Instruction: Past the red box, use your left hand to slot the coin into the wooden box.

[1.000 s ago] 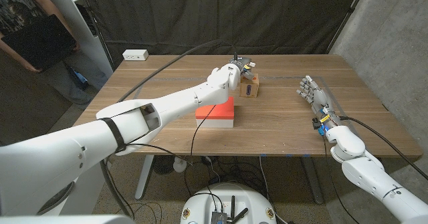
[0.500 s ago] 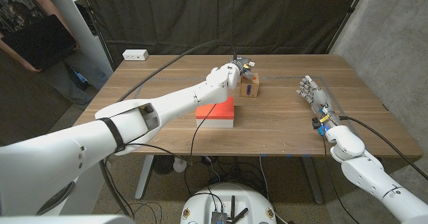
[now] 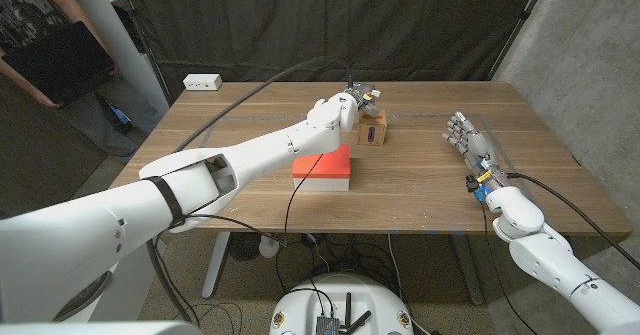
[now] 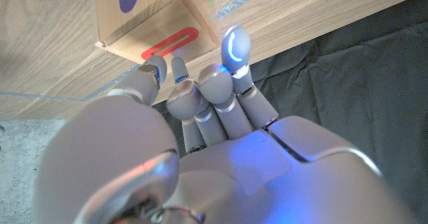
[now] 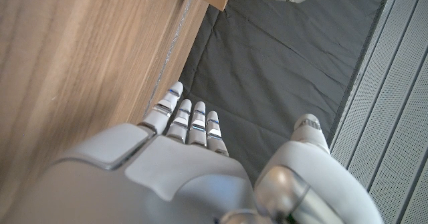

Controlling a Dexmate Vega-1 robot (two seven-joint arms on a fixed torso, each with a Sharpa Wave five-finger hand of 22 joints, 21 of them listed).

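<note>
One wooden box (image 3: 373, 132), one red box (image 3: 323, 164) and one small white box (image 3: 202, 81) stand on the wooden surface (image 3: 420, 185). The coin cannot be made out in any view.

The wooden box is a small pale block. In the head view its side facing the robot carries a dark, rounded upright slot mark. In the left wrist view (image 4: 144, 13) another face shows a red-outlined slot, just beyond the fingertips (image 4: 236, 45) of the left hand (image 4: 200, 103), and a blue-violet oval mark sits on the neighbouring face. No writing or brand can be read on any of the three boxes.

The red box is a flat slab with a red top and white sides. It lies on the robot's side of the left hand (image 3: 352, 106), partly under the forearm, and the wooden box stands just beyond it.

The left hand is at the wooden box's upper far-left corner, fingers bunched together and pointing toward the red-outlined slot. Whether they pinch anything I cannot tell.

The right hand (image 3: 468, 137) is well apart from the boxes on the robot's right, held edge-down in the air with fingers extended side by side and holding nothing; in the right wrist view (image 5: 184, 120) the thumb is spread away from them.

A person (image 3: 45, 45) stands past the surface's far left corner.
</note>
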